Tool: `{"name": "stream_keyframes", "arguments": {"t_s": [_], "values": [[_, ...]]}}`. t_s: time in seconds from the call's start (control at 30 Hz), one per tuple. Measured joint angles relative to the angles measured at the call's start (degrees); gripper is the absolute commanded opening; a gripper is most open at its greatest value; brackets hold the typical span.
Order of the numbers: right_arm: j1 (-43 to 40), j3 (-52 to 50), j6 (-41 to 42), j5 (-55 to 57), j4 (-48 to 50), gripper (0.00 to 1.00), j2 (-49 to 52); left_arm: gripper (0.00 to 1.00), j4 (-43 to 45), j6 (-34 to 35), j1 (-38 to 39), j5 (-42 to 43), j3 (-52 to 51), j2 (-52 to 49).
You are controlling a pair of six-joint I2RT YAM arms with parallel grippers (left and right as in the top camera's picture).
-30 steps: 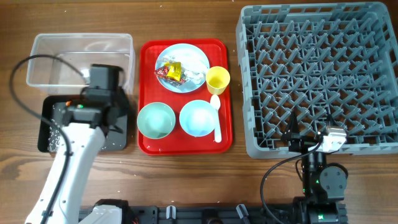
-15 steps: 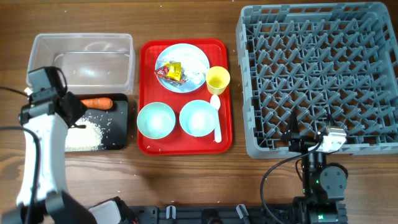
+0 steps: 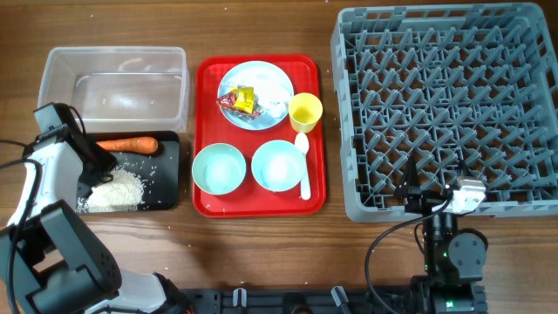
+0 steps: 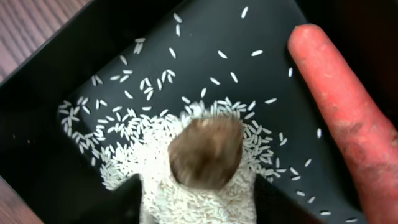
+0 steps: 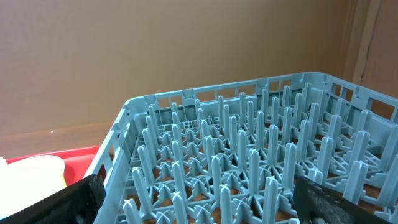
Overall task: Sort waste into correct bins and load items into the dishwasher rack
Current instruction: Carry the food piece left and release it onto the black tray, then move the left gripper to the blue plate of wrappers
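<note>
In the left wrist view a blurred brown lump sits on a heap of white rice, with the orange carrot beside it, all inside the black tray. My left gripper hangs over that tray's left part, jaws apart around rice, gripping nothing. The clear tub stands behind. On the plate lie wrappers and tissue. The yellow cup, two bowls and spoon are nearby. My right gripper is open at the grey rack's front edge.
The plate, cup, bowls and spoon all rest on a flat red serving tray between the bins and the rack. The left arm's cable loops over the table's left edge. A strip of wood table runs along the front.
The left arm swung left and down over the black tray's left part, uncovering the carrot and rice. Its jaws have opened. The right arm has not moved.
</note>
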State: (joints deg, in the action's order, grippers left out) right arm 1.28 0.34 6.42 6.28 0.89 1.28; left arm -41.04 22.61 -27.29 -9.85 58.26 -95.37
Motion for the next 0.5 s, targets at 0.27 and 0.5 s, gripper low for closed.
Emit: {"name": "stream_keyframes", "arguments": {"t_s": [0.27, 0.5], "values": [[0.0, 0.0, 0.0, 0.0, 0.0, 1.00, 0.0, 0.74, -0.3, 0.2, 0.0, 1.6, 0.0, 2.3], [0.0, 0.0, 0.0, 0.0, 0.0, 1.00, 0.0, 0.99, -3.5, 0.0, 0.2, 10.6, 4.3, 13.6]]}}
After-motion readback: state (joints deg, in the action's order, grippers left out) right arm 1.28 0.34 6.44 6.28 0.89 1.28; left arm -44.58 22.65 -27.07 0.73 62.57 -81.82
